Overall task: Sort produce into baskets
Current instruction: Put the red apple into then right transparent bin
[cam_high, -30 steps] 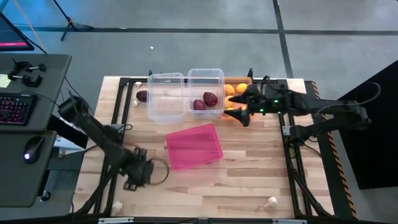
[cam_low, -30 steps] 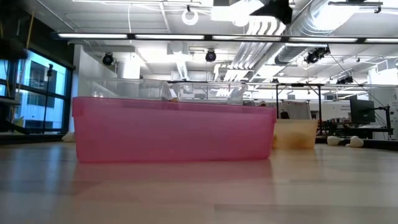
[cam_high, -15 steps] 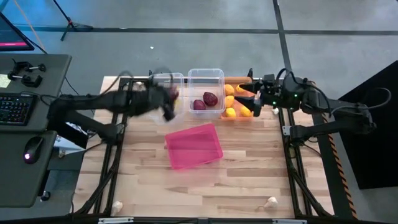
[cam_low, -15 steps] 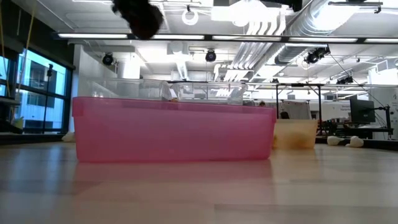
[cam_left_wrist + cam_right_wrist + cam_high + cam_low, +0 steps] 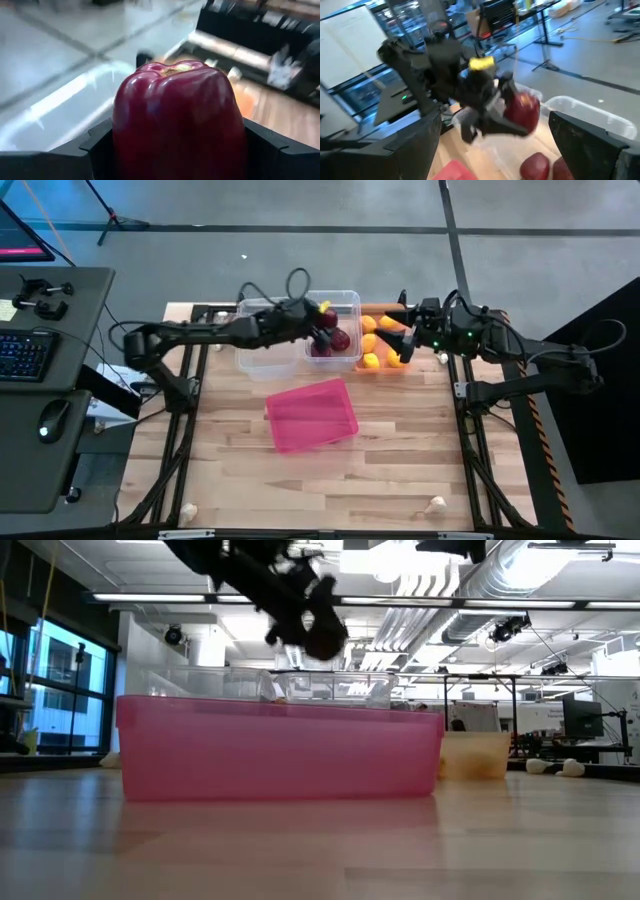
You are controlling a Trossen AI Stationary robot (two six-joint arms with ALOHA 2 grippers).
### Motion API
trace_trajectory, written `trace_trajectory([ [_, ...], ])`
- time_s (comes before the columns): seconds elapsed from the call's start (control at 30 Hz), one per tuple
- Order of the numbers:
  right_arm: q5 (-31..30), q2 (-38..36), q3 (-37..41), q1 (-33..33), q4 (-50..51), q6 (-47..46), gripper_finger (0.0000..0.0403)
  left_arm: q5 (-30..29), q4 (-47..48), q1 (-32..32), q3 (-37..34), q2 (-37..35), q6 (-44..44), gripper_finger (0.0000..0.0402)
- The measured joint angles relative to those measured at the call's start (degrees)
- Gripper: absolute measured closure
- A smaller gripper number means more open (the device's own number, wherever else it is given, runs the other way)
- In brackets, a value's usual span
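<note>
My left gripper (image 5: 322, 322) hangs over the right clear basket (image 5: 350, 300), shut on a dark red produce piece (image 5: 177, 117) that is also visible in the right wrist view (image 5: 523, 110). Two more dark red pieces (image 5: 330, 344) lie in that basket. The left clear basket (image 5: 262, 352) stands beside it. Yellow-orange fruits (image 5: 372, 342) fill the orange basket (image 5: 382, 308). My right gripper (image 5: 402, 342) is open above that basket, with nothing between its fingers (image 5: 415, 145). The pink basket (image 5: 311, 414) rests on the table's middle. My left gripper pinches the dark red piece by its two opposite sides (image 5: 122, 135) between its two fingers (image 5: 97, 147). The piece's stem end (image 5: 175, 69) points away from the wrist. The fingers come from the table's left, slanting a little downward. The piece is lifted clear above the clear basket.
White garlic bulbs lie near the table's front edge, one at the right (image 5: 436, 503) and one at the left (image 5: 188, 509). A desk with a keyboard (image 5: 22, 352) and mouse stands left of the table. The black table frame (image 5: 468, 430) runs along both sides.
My left gripper has swung from the table's near left corner up toward the far edge, then right to above the right clear basket, turning and levelling as it went. My right gripper has risen a little over the orange basket.
</note>
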State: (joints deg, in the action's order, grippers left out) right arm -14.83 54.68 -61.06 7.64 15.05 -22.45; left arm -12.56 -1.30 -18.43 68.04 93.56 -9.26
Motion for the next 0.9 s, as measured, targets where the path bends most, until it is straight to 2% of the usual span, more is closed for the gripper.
trace_trajectory([
  [0.13, -1.86, 0.00, 0.00, 0.00, 0.00, -0.03, 0.0043, 2.17, 3.33, -0.09, 2.19, 5.12, -4.66, 0.0115],
  [0.27, -1.92, 0.00, 0.00, 0.00, 0.04, -0.02, 0.0043, 2.59, 3.44, 0.12, 2.72, 6.07, -10.12, 0.0115],
  [0.5, -2.79, 0.00, 0.00, 0.00, 0.07, -0.03, 0.0043, 2.45, 2.64, -0.53, 2.72, 5.85, -9.64, 0.0115],
  [0.67, -2.93, 0.00, 0.00, 0.00, 0.09, -0.89, 0.0043, 4.45, 2.61, -1.40, 2.71, 5.87, -9.98, 0.0112],
  [0.77, -2.94, 0.00, 0.00, 0.00, 0.11, -1.29, 0.0043, 4.53, 3.44, -1.58, 2.71, 5.85, -9.79, 0.0095],
  [0.9, -2.93, 0.00, 0.00, 0.00, 0.11, -1.29, 0.0043, 6.89, 4.03, -2.17, 3.42, 5.85, -9.68, 0.0047],
])
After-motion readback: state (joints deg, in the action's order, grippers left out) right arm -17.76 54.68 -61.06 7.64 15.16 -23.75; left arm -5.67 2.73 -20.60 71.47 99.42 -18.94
